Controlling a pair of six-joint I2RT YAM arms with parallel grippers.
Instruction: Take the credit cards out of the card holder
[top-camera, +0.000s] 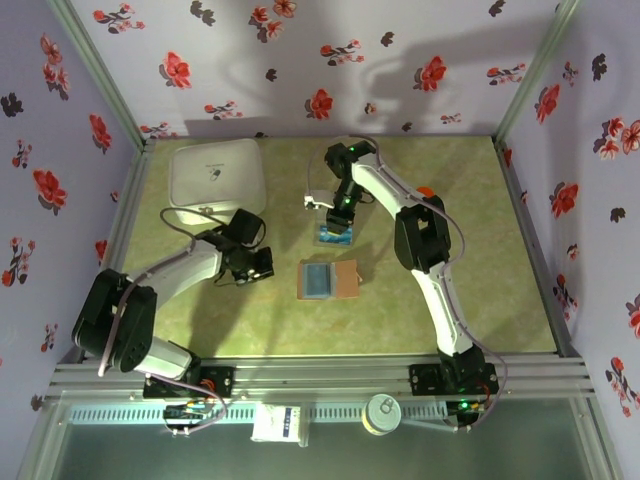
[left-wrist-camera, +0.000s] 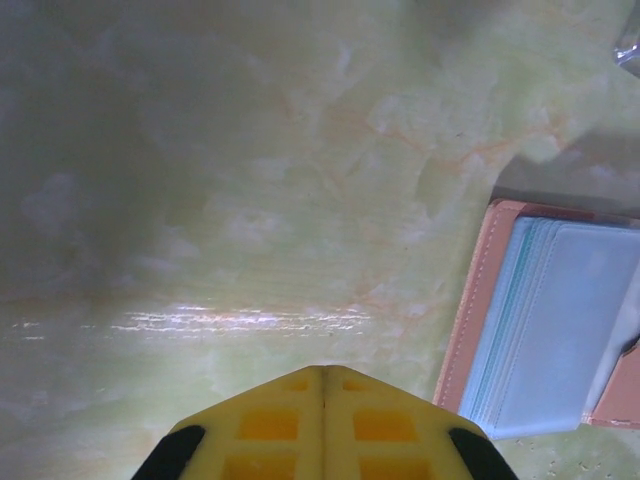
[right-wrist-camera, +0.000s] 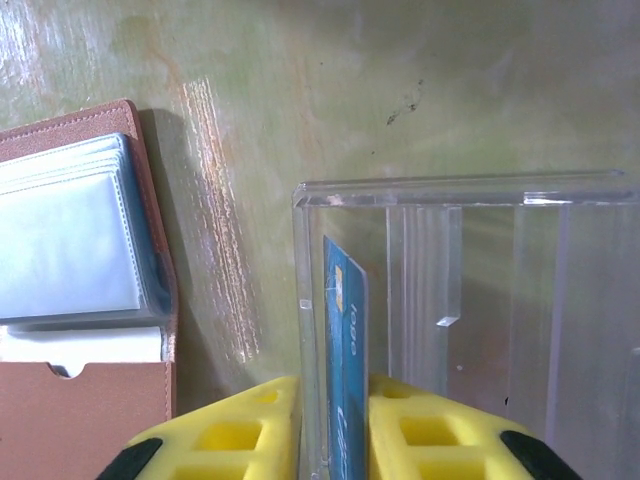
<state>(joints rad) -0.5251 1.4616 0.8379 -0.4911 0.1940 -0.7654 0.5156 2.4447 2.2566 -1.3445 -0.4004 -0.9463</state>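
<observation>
Right gripper (right-wrist-camera: 335, 385) at clear box (right-wrist-camera: 460, 190), jaws slightly parted round upright blue card (right-wrist-camera: 347, 350)
Right arm (top-camera: 425, 240) reaches far forward, wrist bent down; left gripper (left-wrist-camera: 322, 372) clenched empty, low beside open card holder (top-camera: 328, 279) at centre of table (top-camera: 480, 250)

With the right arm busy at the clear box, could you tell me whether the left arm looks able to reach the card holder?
Probably yes: the card holder lies open close beside the left gripper, with only bare table between them. That gripper's jaws are shut and would need opening first.
</observation>
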